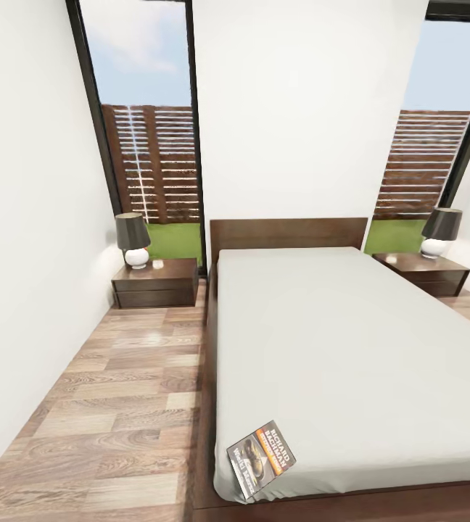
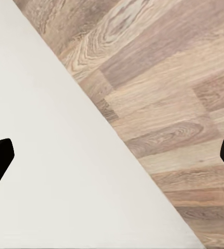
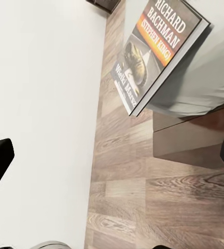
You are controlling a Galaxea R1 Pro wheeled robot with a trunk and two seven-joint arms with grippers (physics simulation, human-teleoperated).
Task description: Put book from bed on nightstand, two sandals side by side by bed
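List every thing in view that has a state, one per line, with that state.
book: closed, flat on the bed's near left corner, overhanging the edge.
bed: mattress otherwise bare.
left nightstand: drawers shut, lamp on top.
right nightstand: drawers shut, lamp on top.
left gripper: open.
right gripper: open.

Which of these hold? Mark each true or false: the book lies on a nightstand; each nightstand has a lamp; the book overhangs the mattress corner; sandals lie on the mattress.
1. The book lies on a nightstand: false, it is on the bed.
2. The left nightstand and right nightstand each carry a lamp: true.
3. The book overhangs the mattress corner: true.
4. Sandals lie on the mattress: false, just the book.
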